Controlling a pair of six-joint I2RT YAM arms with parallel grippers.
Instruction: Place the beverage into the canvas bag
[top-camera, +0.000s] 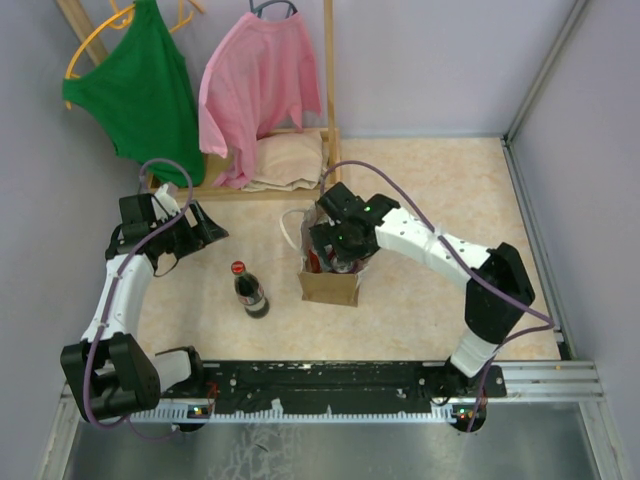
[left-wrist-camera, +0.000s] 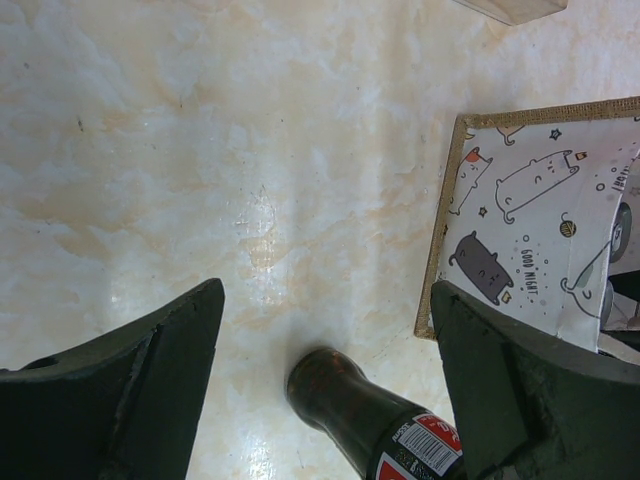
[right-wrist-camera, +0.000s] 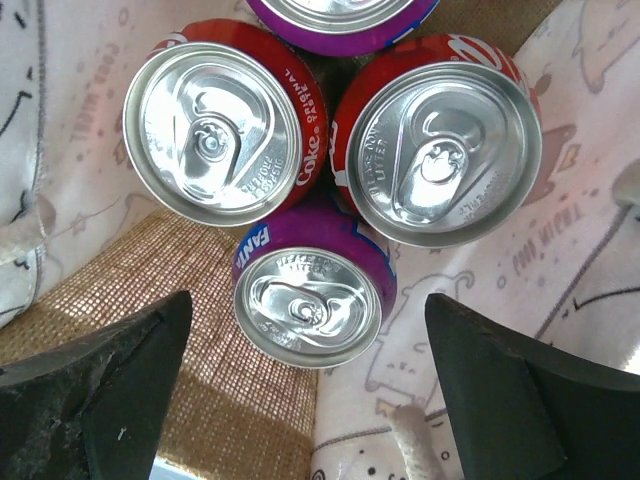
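Right gripper (right-wrist-camera: 308, 335) spread open over canvas bag (top-camera: 330, 287), purple can (right-wrist-camera: 308, 300) upright inside bag, clear of both fingers, beside two red cans (right-wrist-camera: 215, 135), left gripper (left-wrist-camera: 325, 335) open and empty, cola bottle (top-camera: 250, 293) standing on table (top-camera: 430, 310) left of bag.

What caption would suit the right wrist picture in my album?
Open right end effector hovering over two red cola cans and two purple soda cans standing inside the canvas bag.
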